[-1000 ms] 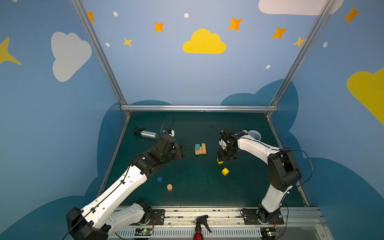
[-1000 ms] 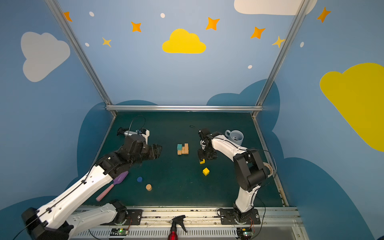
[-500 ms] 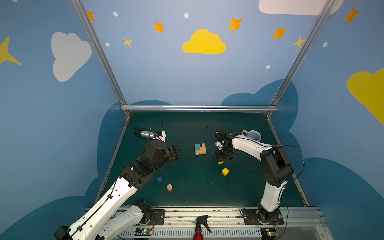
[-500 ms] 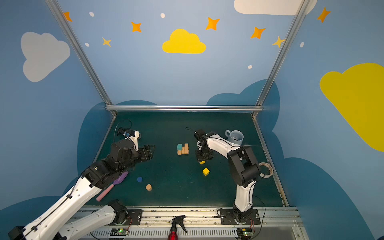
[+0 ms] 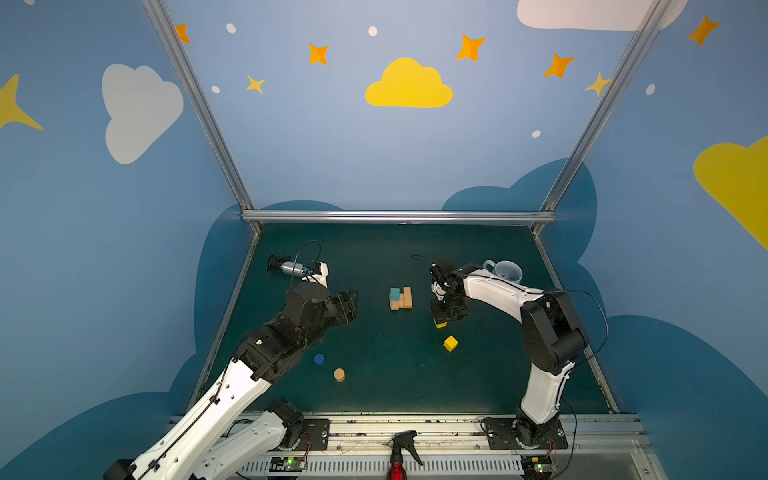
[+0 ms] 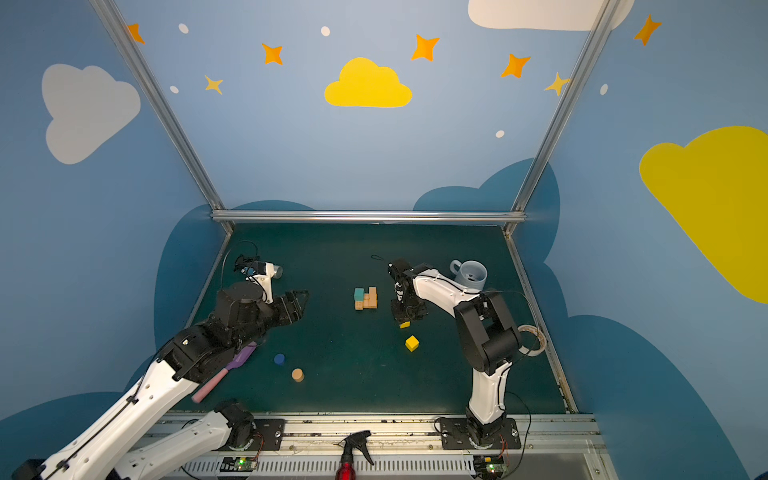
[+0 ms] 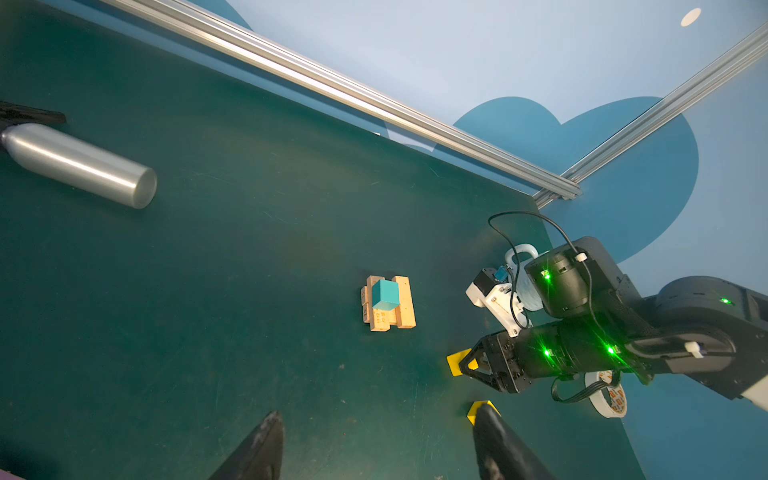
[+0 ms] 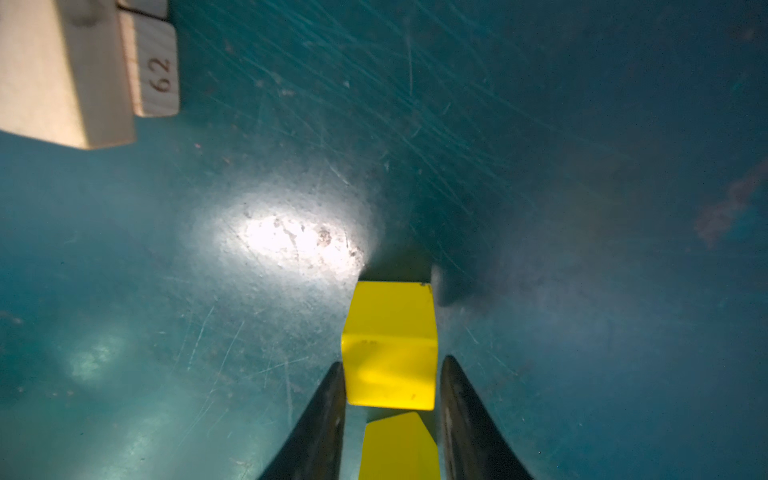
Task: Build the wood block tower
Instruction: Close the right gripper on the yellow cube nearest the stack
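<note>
Green bench (image 5: 374,395) is carrying the tower (image 5: 401,299), only planks (image 5: 407,296) plus teal cube (image 5: 395,294) so far (blue cylinder (image 5: 319,359), tan cylinder (image 5: 339,374), second yellow cube (image 5: 450,343) lying loose). Right gripper (image 5: 441,319) fingers (image 8: 324,411) are straddling a yellow cube (image 8: 390,345) beside the tower, grip unclear; left gripper (image 7: 378,413) is gaping empty.

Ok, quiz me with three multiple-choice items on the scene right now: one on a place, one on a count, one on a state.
1. The teal cube sits: A on the tan planks; B beside them; C under them.
2. Count of yellow cubes in view: A one; B two; C three.
3. The left gripper is: A open, empty; B shut, empty; C shut on a block.
A: it tops the planks. B: one between the right gripper's fingers, one loose nearby. A: fingers wide apart, nothing between.
</note>
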Controlling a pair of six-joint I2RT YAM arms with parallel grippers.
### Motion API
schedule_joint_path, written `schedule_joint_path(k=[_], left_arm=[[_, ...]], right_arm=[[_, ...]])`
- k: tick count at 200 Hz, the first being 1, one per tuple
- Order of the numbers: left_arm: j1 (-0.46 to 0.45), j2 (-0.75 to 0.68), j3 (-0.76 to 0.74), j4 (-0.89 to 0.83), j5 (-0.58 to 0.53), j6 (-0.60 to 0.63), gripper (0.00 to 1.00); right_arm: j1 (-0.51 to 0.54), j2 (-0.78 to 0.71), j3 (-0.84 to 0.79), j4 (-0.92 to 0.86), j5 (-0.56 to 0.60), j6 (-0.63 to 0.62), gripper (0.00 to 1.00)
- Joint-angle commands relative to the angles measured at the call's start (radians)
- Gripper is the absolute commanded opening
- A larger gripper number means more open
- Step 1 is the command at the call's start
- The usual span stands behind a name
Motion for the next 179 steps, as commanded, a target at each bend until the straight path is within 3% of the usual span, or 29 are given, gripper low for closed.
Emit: schedule_joint_path(k=[1,23,179], left_arm=[[0.004,-0.013,-0.005,-0.004,-0.008,-0.007,0.71],[0.006,-0.012,-0.009,0.005,-0.008,-0.007,0.71],[0.006,-0.038,-0.008,-0.023,-0.063,-0.005,0.72]], right_arm=[[0.007,0.011,0.000,-0.002,0.009,0.012,0.38],[0.008,0.006,0.006,-0.005,0.003,0.017,0.43],[0.011,-0.034,0.016,-0.032,0.017,0.058,0.59]])
